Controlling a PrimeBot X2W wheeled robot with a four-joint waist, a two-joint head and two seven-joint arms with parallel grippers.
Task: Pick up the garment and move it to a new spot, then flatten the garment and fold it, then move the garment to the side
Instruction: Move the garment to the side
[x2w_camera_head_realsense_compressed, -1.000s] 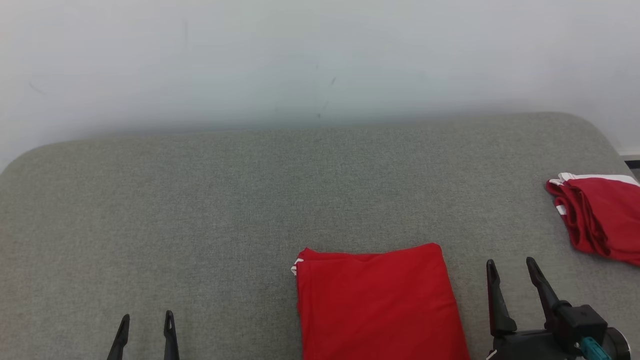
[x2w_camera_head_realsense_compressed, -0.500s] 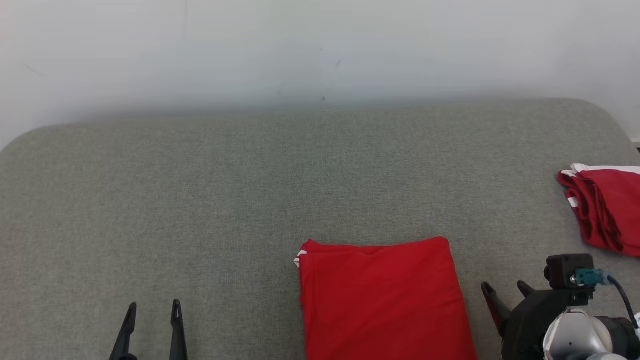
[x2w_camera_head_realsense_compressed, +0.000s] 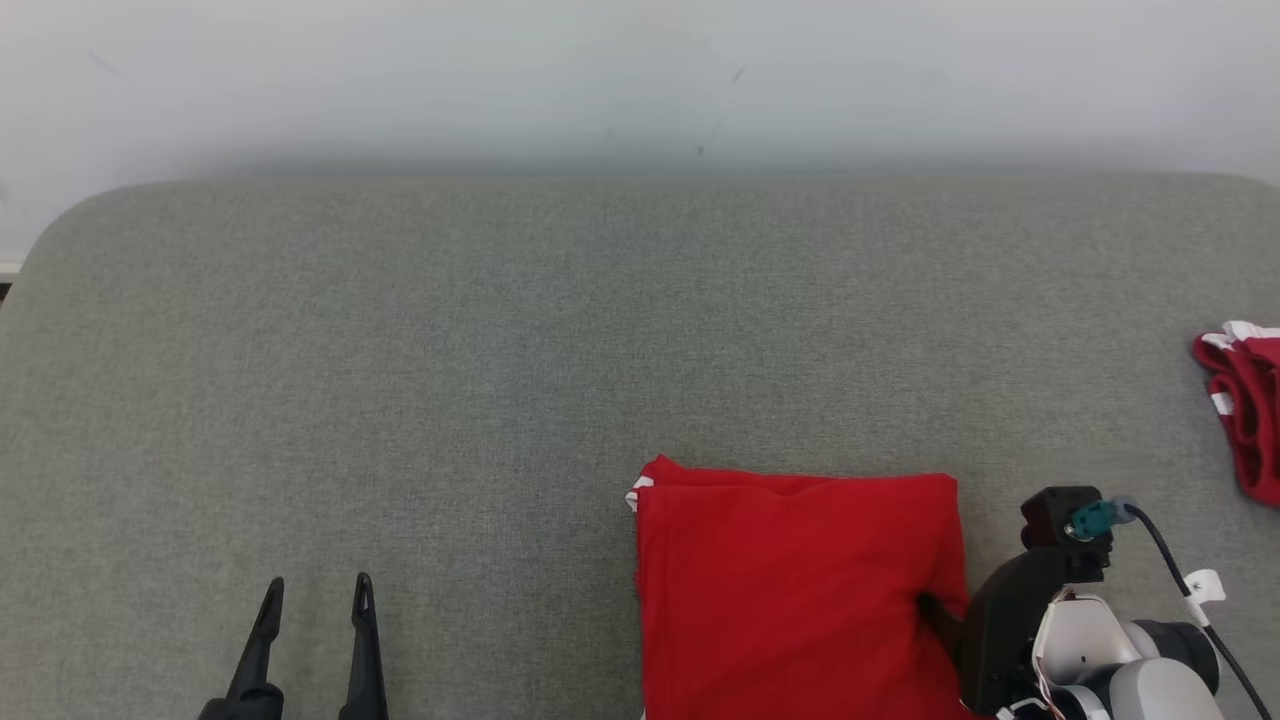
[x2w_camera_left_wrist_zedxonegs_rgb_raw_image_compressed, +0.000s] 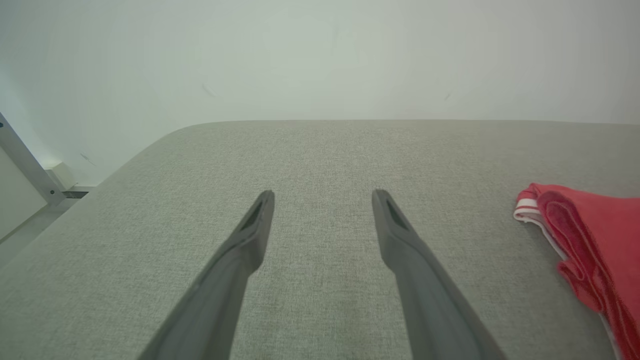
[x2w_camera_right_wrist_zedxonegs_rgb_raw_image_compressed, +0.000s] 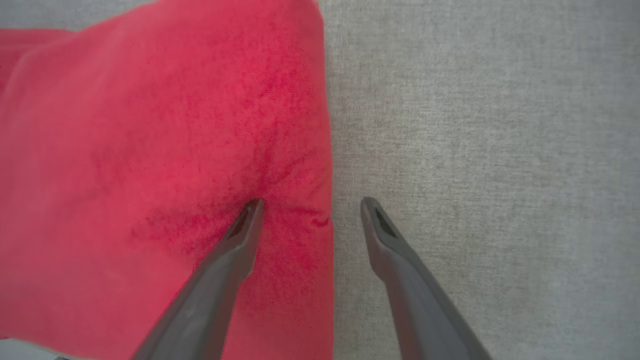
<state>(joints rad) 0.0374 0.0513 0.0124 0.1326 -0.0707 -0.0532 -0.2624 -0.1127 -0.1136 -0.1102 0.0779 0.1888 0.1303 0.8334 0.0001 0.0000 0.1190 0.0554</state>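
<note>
The garment is a red cloth folded into a neat rectangle, lying flat at the bottom centre of the head view. My right gripper points down at its right edge and is open. In the right wrist view the right gripper straddles that edge. One finger presses a dimple into the garment, and the other finger is over bare grey fabric. My left gripper is open at the lower left, well away from the garment. In the left wrist view the left gripper has nothing between its fingers, and the garment lies to its right.
The work surface is a wide grey padded top with rounded corners, set against a white wall. A second red garment with white trim lies bunched at the far right edge.
The head camera has shifted, so the whole picture slid. My right gripper turned from pointing forward to pointing down and came onto the garment's right edge. The left gripper kept its place.
</note>
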